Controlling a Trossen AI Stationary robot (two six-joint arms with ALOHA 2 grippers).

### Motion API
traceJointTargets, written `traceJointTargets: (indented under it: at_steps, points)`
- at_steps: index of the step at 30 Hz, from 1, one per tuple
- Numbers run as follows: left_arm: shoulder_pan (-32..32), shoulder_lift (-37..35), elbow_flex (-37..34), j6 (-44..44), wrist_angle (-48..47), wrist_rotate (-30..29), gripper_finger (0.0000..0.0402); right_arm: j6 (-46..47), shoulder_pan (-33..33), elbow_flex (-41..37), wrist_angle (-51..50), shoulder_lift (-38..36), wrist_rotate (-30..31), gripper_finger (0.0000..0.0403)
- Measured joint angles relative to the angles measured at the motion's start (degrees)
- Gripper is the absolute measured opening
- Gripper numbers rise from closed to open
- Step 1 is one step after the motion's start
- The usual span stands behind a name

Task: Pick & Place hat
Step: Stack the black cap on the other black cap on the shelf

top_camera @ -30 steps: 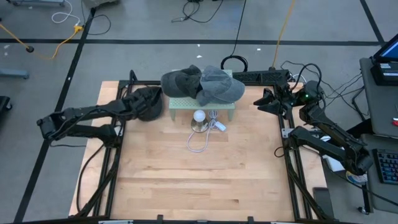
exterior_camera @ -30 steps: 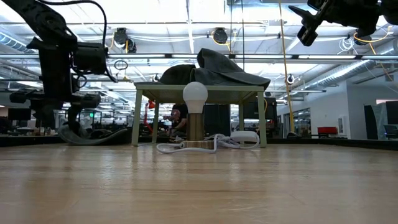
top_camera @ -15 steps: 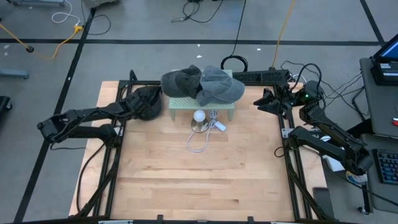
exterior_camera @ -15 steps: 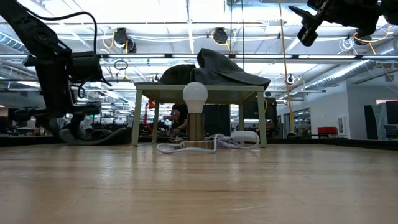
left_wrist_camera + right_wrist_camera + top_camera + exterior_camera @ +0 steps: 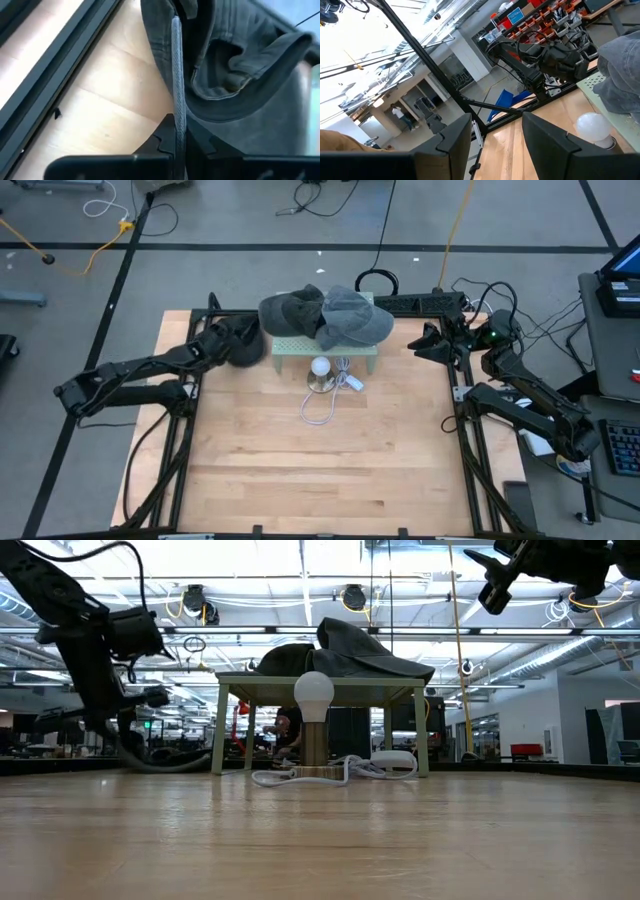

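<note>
- The left gripper [image 5: 243, 344] was clamped on the brim of a dark hat [image 5: 235, 65] lying beside the small table [image 5: 325, 349].
- The right gripper [image 5: 425, 343] hung half open, well apart.

Three hats [image 5: 242, 343], one small stand [image 5: 325, 347], one bulb [image 5: 320, 366], one white cable [image 5: 322, 408]

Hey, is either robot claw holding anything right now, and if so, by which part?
The left claw is shut on the brim edge of the dark hat lying on the table. The right claw holds nothing.
</note>
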Motion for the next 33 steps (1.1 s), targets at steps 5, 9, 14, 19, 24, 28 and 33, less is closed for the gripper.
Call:
traceJointTargets:
  at_steps: [5,9,14,19,24,28,33]
  points:
    - [0.0,-5.6,0.0,0.7,1.7,-1.4,0.0009,0.1,0.0,0.0,-0.8,0.0,0.0,0.0169]
    - [0.0,-9.3,1.6,0.5,0.1,-3.4,0.0009,0.0,0.0,0.0,-2.5,0.0,0.0,0.0169]
    - [-0.1,-12.8,4.0,2.3,0.8,-8.0,0.0009,0.0,0.0,0.0,-3.5,0.0,0.1,0.0169]
    - [-0.1,-14.9,7.3,6.4,1.5,-12.2,0.0009,-0.1,0.0,0.0,-4.2,0.0,0.2,0.0169]
    - [-0.1,-15.6,12.1,10.0,2.8,-15.8,0.0009,-0.2,0.0,0.0,-4.3,0.0,0.9,0.0169]
    - [-0.7,-15.6,16.3,17.0,7.2,-18.4,0.0009,0.1,0.0,0.0,-4.4,0.0,4.2,0.0169]
    - [-2.3,-15.6,20.7,27.5,16.3,-18.4,0.0009,7.0,0.0,0.0,-4.3,0.1,12.3,0.0169]
